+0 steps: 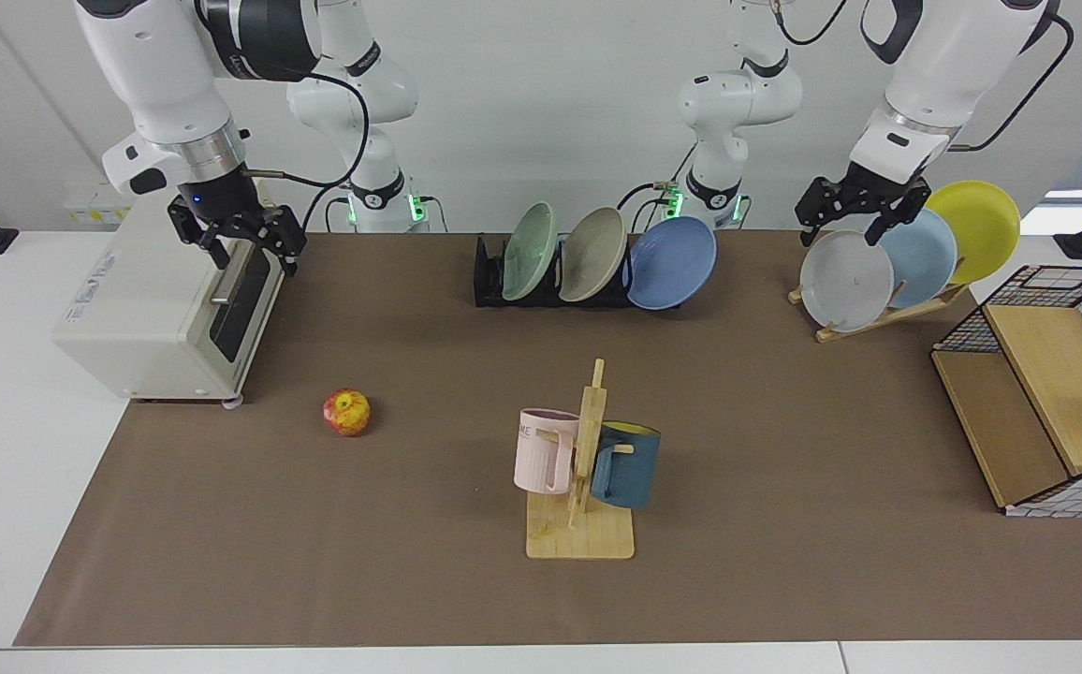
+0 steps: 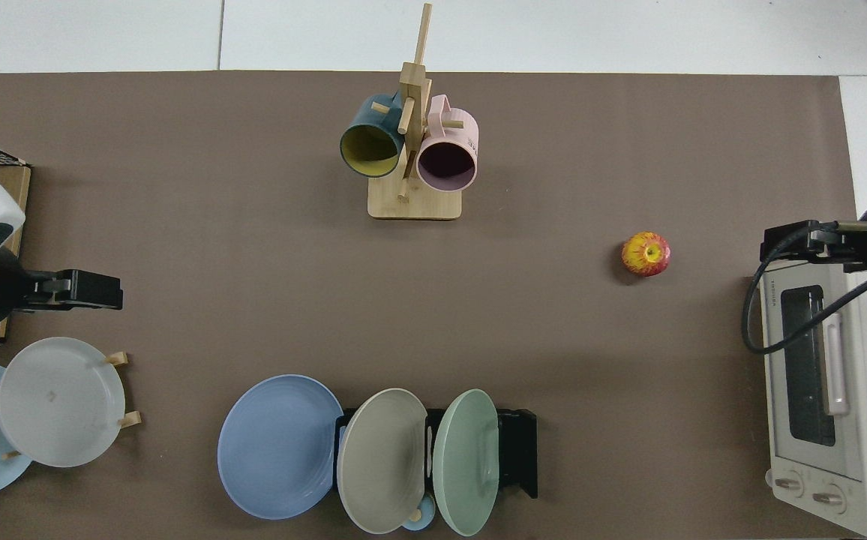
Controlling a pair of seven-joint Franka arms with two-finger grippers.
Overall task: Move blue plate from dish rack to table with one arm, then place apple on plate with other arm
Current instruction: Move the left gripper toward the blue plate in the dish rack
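Both arms hang high and wait at the table's far corners. The left gripper point(image 1: 864, 220) hovers just above the wooden stand point(image 1: 887, 314) with its grey, pale blue and yellow plates, fingers spread apart and holding nothing. The right gripper point(image 1: 237, 239) sits over the front of the toaster oven point(image 1: 167, 314), fingers likewise parted and empty. The blue plate point(image 1: 672, 262) leans in the end slot of the rack point(image 1: 489, 281), the slot nearest the left arm, tilted outward with its face toward the mat; a beige plate point(image 1: 592, 255) and a green plate point(image 1: 529, 251) stand in the slots behind it. From above, the blue plate point(image 2: 280, 446) overhangs the rack's point(image 2: 520, 450) end, well clear of both grippers. The apple point(image 1: 346, 413) rests alone on the brown mat of the table point(image 1: 784, 562), near the oven, stem dimple up in the top view point(image 2: 646, 254). Mid-table, a mug tree point(image 1: 583, 487) carries a pink mug point(image 1: 546, 449) and a dark blue mug point(image 1: 625, 465).
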